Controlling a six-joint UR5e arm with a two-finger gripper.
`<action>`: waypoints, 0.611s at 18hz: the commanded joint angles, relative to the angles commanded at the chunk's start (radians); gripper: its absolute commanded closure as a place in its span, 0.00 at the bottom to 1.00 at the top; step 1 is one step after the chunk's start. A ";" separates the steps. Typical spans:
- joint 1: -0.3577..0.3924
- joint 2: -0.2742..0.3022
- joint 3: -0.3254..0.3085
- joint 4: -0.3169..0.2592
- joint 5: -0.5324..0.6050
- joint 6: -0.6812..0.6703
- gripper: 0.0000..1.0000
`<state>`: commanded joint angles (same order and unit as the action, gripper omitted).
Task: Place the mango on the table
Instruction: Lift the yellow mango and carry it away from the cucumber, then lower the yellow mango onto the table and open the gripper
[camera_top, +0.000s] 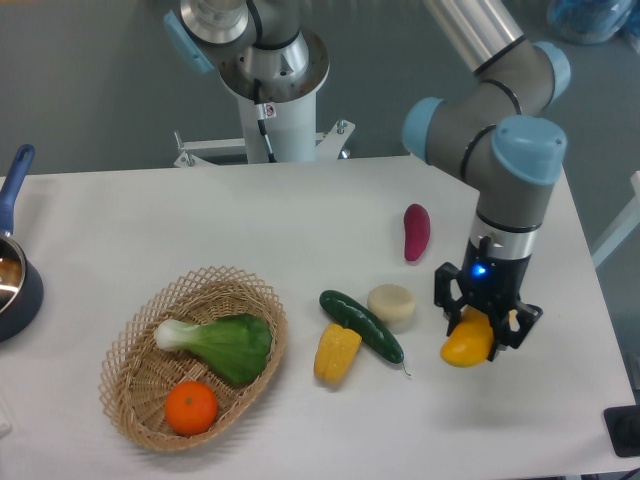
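Note:
The mango is a glossy yellow-orange fruit held between the black fingers of my gripper, which is shut on it. It hangs over the right side of the white table, right of the cucumber; it is well clear of the tabletop. The gripper's body hides the fruit's upper part.
A pale round disc, a corn cob and a purple sweet potato lie left of the gripper. A wicker basket at front left holds bok choy and an orange. A blue pot sits at the left edge.

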<state>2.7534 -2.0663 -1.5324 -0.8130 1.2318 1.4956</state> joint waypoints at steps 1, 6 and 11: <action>0.009 -0.002 -0.002 0.000 0.000 0.014 0.53; 0.060 -0.021 -0.014 0.002 -0.021 0.113 0.53; 0.103 -0.052 -0.032 0.006 -0.067 0.180 0.53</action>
<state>2.8562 -2.1183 -1.5646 -0.8069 1.1644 1.6751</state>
